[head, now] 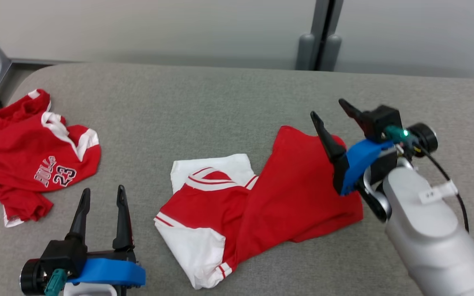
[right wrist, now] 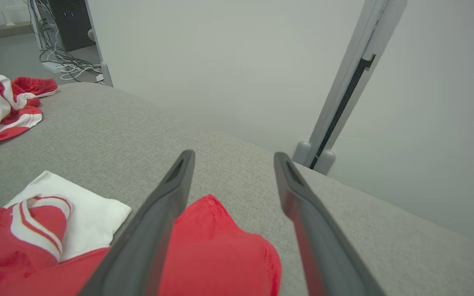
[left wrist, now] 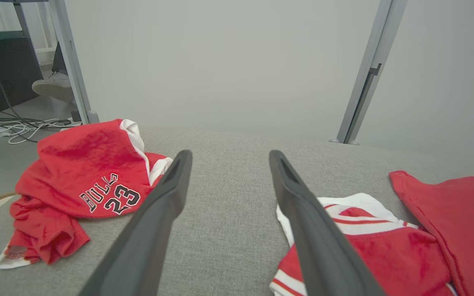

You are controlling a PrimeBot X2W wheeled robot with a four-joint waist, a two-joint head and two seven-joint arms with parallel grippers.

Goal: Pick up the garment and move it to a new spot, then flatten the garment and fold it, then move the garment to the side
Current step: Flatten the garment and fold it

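A red and white garment (head: 257,205) lies loosely spread at the middle of the grey table (head: 204,107); it also appears as the garment (left wrist: 385,246) and the garment (right wrist: 204,255) in the wrist views. My right gripper (head: 327,109) hovers open over the garment's upper right corner, nothing between its fingers. The right gripper (right wrist: 231,156) points past that red corner. My left gripper (head: 103,191) stands open at the lower left, apart from the cloth. The left gripper (left wrist: 228,156) points between the two garments.
A second red jersey (head: 35,156) marked "BULLS 23" lies crumpled at the table's left edge, also the jersey (left wrist: 80,181). A grey post (head: 321,37) stands behind the table. A table leg (left wrist: 72,61) and floor cables (left wrist: 23,125) lie beyond the left edge.
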